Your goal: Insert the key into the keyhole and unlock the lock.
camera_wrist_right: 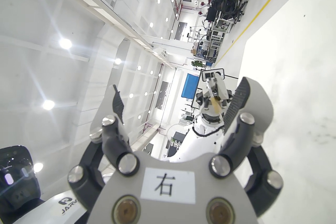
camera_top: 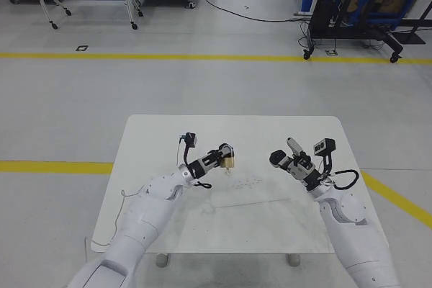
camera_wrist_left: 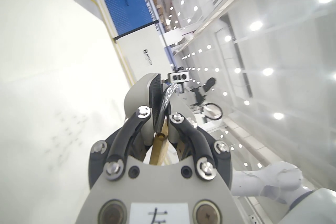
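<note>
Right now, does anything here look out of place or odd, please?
One thing: the right gripper is open and empty, though the left gripper holds the lock. Faint dark marks smudge the table.

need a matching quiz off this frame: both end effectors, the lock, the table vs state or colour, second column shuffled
Column one:
1. left end effector
2. right end effector
3. lock
4. table

Column two:
A. open, nothing between its fingers
B. white, lying under both arms
C. shut on the lock
D. brass-coloured, held up off the table

Pairs: 1-C, 2-A, 3-D, 4-B
</note>
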Controlling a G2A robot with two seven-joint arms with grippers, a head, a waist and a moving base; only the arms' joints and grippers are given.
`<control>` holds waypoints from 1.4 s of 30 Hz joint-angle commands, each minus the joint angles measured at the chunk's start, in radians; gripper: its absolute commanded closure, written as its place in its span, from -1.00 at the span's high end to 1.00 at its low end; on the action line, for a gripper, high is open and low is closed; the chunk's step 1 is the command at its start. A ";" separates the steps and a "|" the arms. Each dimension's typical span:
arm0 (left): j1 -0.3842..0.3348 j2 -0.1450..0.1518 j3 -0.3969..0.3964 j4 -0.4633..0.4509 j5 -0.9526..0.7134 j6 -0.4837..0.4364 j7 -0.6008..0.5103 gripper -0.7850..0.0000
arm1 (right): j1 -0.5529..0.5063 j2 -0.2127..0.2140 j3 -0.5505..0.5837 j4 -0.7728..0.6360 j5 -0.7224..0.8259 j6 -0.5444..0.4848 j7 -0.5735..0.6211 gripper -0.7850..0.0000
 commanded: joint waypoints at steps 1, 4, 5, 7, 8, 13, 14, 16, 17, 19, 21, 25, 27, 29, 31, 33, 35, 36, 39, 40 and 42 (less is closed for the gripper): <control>-0.013 -0.001 0.030 -0.012 0.097 0.094 -0.009 -1.00 | 0.001 0.000 -0.002 0.001 0.001 0.000 0.001 1.00; -0.031 -0.002 0.070 -0.025 0.187 0.194 -0.039 -1.00 | 0.001 0.000 -0.002 0.001 0.001 0.000 0.001 1.00; -0.036 -0.003 0.081 -0.027 0.213 0.216 -0.045 -1.00 | 0.001 0.000 -0.002 0.001 0.001 0.000 0.001 1.00; -0.044 -0.005 0.103 -0.025 0.257 0.268 -0.061 -1.00 | 0.001 0.000 -0.002 0.001 0.001 0.000 0.001 1.00; -0.049 -0.006 0.114 -0.025 0.282 0.292 -0.061 -1.00 | 0.001 0.000 -0.002 0.001 0.001 0.000 0.001 1.00; -0.061 -0.011 0.158 -0.030 0.388 0.380 -0.043 -1.00 | 0.001 0.000 -0.002 0.001 0.001 0.000 0.001 1.00; -0.061 -0.011 0.162 -0.032 0.398 0.387 -0.040 -1.00 | 0.001 0.000 -0.002 0.001 0.001 0.000 0.001 1.00; -0.059 -0.011 0.163 -0.034 0.405 0.396 -0.034 -0.59 | 0.001 0.000 -0.002 0.001 0.001 0.000 0.001 1.00; -0.057 -0.010 0.160 -0.035 0.403 0.399 -0.035 -0.07 | 0.001 0.000 -0.002 0.001 0.001 0.000 0.001 1.00; -0.054 -0.007 0.154 -0.038 0.403 0.402 -0.036 1.00 | 0.001 0.000 -0.002 0.001 0.001 0.000 0.001 1.00; -0.047 -0.002 0.142 -0.047 0.401 0.404 -0.034 1.00 | 0.001 0.000 -0.002 0.001 0.001 0.000 0.001 1.00; -0.021 0.013 0.101 -0.080 0.378 0.387 -0.029 1.00 | 0.001 0.000 -0.002 0.001 0.001 0.000 0.001 1.00; -0.003 0.024 0.076 -0.108 0.374 0.377 -0.021 1.00 | 0.001 0.000 -0.002 0.001 0.001 0.000 0.001 1.00; 0.014 0.037 0.054 -0.149 0.410 0.377 0.005 1.00 | 0.001 0.000 -0.002 0.001 0.001 0.000 0.001 1.00; 0.038 0.049 0.046 -0.218 0.497 0.386 0.055 1.00 | 0.001 0.000 -0.002 0.001 0.001 0.000 0.001 1.00; 0.072 0.062 0.036 -0.309 0.592 0.394 0.111 1.00 | 0.001 0.000 -0.002 0.001 0.001 0.000 0.001 1.00; 0.109 0.077 0.019 -0.413 0.700 0.410 0.166 1.00 | 0.000 0.000 0.003 -0.009 -0.015 -0.005 -0.017 1.00; 0.130 0.085 0.005 -0.466 0.750 0.422 0.194 1.00 | -0.002 0.001 0.011 -0.016 -0.038 -0.013 -0.041 1.00; 0.192 0.109 -0.044 -0.626 0.907 0.455 0.259 1.00 | -0.016 0.004 0.047 -0.058 -0.111 -0.031 -0.147 1.00; 0.211 0.117 -0.061 -0.675 0.971 0.469 0.274 1.00 | -0.024 0.006 0.065 -0.079 -0.132 -0.042 -0.179 1.00; 0.245 0.131 -0.094 -0.766 1.096 0.498 0.304 1.00 | -0.044 0.009 0.108 -0.126 -0.168 -0.066 -0.232 1.00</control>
